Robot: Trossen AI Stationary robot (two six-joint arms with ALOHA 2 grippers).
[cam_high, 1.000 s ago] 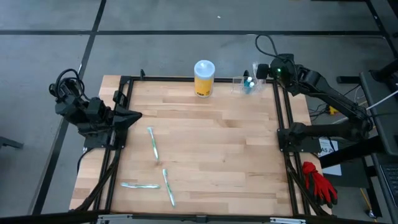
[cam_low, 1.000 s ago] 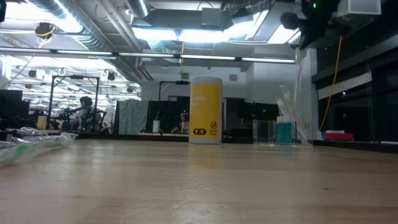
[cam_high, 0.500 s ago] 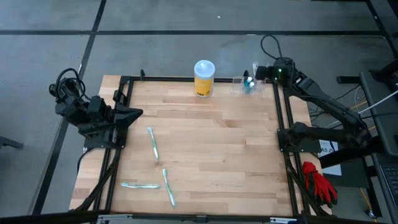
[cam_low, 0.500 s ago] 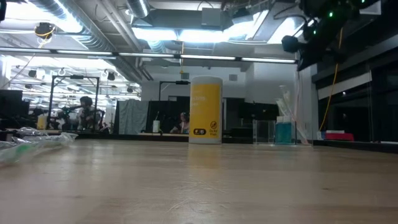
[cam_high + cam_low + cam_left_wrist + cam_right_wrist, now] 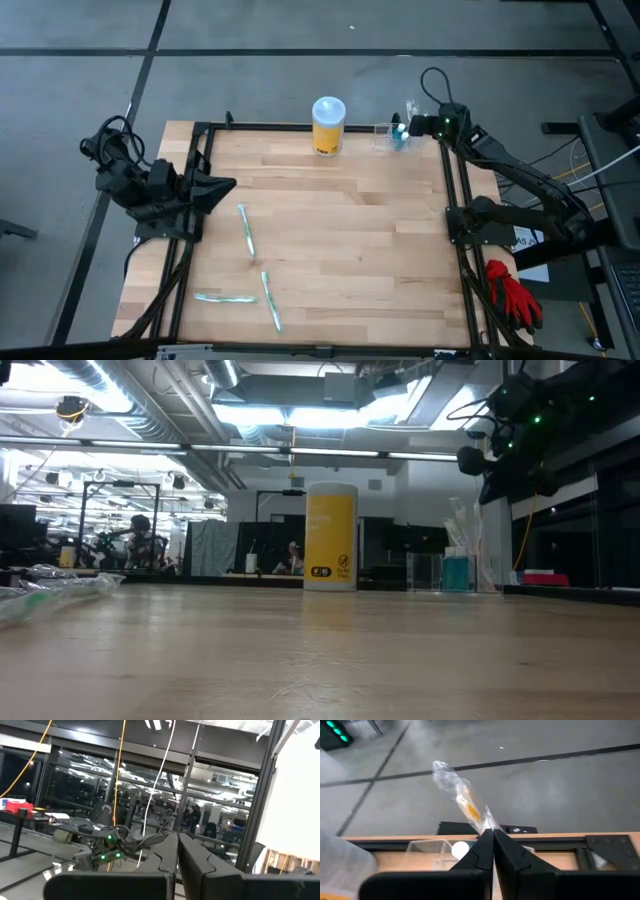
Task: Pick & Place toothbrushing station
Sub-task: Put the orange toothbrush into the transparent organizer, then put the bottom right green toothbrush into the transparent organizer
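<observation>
While toothbrushing station sits at table far edge, right of yellow canister, it holds blue item plus wrapped stick. Right gripper above it — fingers together, pinching wrapped toothbrush. Left gripper — shut, empty, at left edge. Three wrapped toothbrushes lie on table.

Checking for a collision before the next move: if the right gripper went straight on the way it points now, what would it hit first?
The right gripper is shut, and a wrapped toothbrush standing in the clear holder sits right off its tips. That is probably the first contact, though depth is unclear.
</observation>
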